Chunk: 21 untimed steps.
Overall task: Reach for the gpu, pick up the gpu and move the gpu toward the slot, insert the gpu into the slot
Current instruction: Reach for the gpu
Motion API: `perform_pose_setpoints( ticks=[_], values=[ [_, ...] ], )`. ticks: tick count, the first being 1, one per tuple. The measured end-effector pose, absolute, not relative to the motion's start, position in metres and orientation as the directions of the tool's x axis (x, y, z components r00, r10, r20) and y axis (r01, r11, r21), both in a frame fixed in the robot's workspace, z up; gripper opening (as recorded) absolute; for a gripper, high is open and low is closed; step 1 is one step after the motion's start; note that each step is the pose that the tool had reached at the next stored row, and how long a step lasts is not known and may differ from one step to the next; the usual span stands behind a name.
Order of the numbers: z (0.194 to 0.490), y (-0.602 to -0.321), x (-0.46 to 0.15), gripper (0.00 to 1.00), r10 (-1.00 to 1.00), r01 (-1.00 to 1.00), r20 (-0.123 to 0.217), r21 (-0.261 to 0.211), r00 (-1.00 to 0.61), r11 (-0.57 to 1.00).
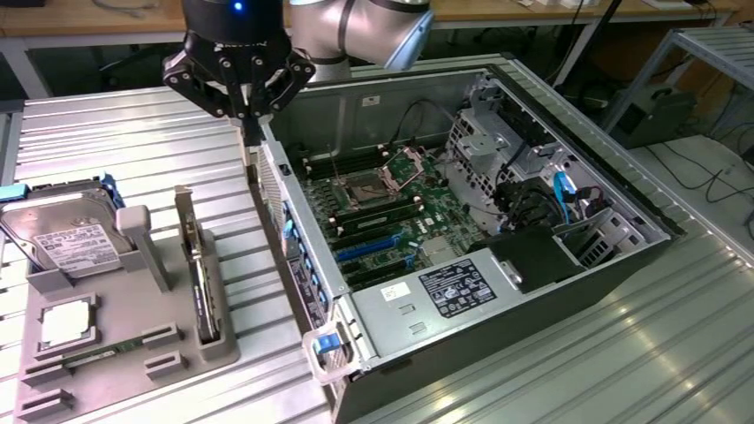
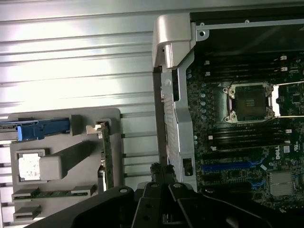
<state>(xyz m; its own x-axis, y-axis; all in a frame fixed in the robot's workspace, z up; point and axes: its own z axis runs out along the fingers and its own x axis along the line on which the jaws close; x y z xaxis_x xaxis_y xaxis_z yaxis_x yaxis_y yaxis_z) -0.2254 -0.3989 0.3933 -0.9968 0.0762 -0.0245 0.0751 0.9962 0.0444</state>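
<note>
The gpu [image 1: 196,265] stands on its long edge in a grey holder [image 1: 224,346] at the exterior view's left, its silver bracket at the far end; in the wrist view the gpu [image 2: 107,154] is a thin dark card. The slot [image 1: 366,250] is a blue strip on the green motherboard inside the open computer case, and the wrist view shows the slot [image 2: 229,166] too. My gripper [image 1: 250,132] hangs above the case's left wall, well clear of the gpu, fingers close together with nothing held. In the wrist view the gripper [image 2: 161,170] is over that wall.
A silver hard drive [image 1: 65,231], a CPU chip [image 1: 69,322] and a green memory stick [image 1: 92,357] share the grey holder. The open case [image 1: 518,305] holds a CPU socket [image 1: 373,181], cables and a drive cage. A ribbed metal table [image 1: 141,141] lies beneath.
</note>
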Motion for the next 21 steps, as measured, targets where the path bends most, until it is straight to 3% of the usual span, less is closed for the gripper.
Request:
perform_pose_setpoints(
  ticks=[21],
  values=[
    [0.393, -0.399, -0.255, 0.11, 0.076, 0.075, -0.024, 0.044, -0.997, 0.996]
  ],
)
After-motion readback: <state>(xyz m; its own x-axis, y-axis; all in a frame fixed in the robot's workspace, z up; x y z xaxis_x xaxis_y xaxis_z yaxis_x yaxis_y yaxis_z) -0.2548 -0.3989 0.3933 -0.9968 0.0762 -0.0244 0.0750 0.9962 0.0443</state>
